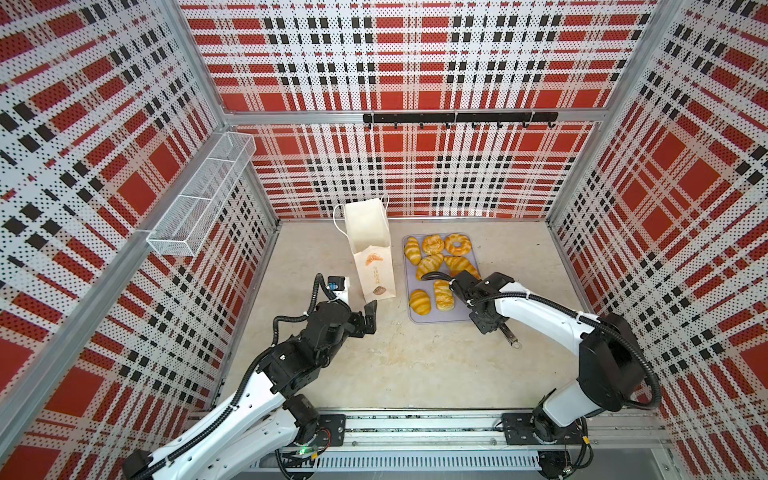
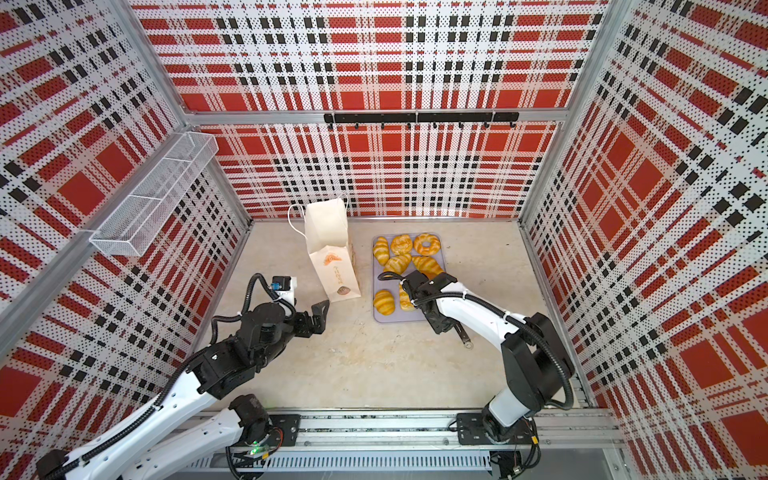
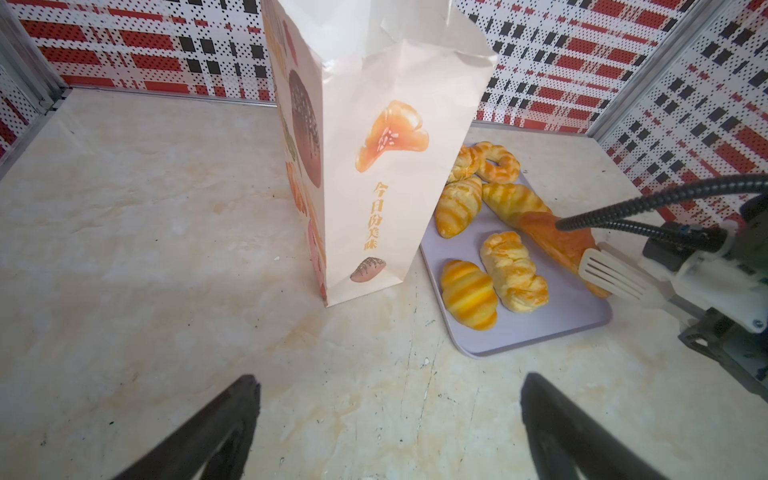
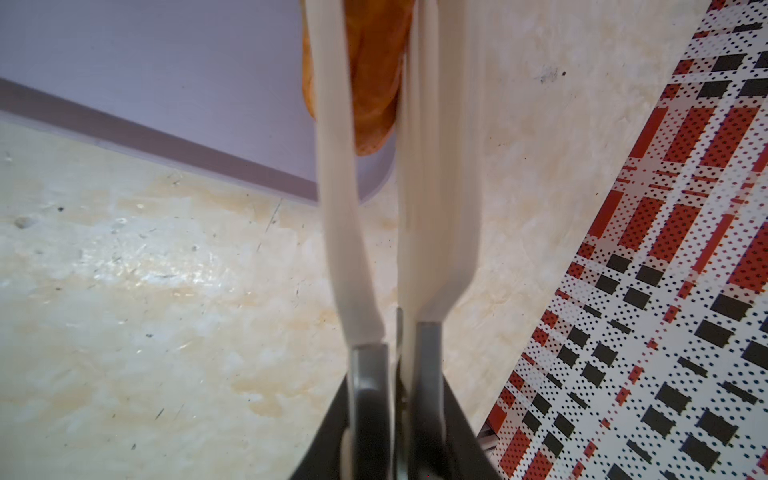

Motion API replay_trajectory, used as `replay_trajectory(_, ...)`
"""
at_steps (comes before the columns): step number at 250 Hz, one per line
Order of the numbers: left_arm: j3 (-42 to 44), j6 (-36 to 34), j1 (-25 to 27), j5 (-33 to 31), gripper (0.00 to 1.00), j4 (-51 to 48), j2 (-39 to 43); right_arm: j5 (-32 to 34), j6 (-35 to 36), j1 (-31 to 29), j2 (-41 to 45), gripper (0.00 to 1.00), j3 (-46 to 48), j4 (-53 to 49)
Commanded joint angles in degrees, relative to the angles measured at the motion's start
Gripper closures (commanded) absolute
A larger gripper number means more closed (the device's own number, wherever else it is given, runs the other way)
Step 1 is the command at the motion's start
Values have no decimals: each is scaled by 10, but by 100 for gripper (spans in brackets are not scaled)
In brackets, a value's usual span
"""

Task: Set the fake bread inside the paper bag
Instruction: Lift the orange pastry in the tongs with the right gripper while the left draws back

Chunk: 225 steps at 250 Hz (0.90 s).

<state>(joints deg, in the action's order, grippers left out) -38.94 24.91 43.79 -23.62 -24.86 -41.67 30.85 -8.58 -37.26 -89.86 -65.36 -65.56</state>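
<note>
The right claw (image 4: 395, 395) squeezes white tongs (image 4: 336, 208) around a dark orange croissant (image 4: 374, 83) on the lilac tray (image 3: 540, 328); left claw (image 3: 390, 382), spread wide, faces the paper bag (image 3: 374, 208).

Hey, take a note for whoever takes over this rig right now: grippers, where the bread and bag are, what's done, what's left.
Left gripper: jaws open, empty, near the paper bag's base.
Right gripper: shut on the tongs, whose blades flank the dark croissant on the lilac tray.
Paper bag stands upright, left of the tray in both top views; all eight fake bread pieces lie on the tray.
Done: no bread seen in the bag.
Left: carry the croissant to the bag, then the other seven.
</note>
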Motion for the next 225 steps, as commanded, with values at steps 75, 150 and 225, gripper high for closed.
replay_trajectory(75,52,32,32,-71,1,38,9,-41,1,0,86,84,-18,8)
replay_trajectory(150,61,36,30,-65,0,43,-10,-87,9,1,114,84,-38,33)
replay_trajectory(225,78,67,0,-33,0,48,-30,-153,21,1,136,84,-80,47)
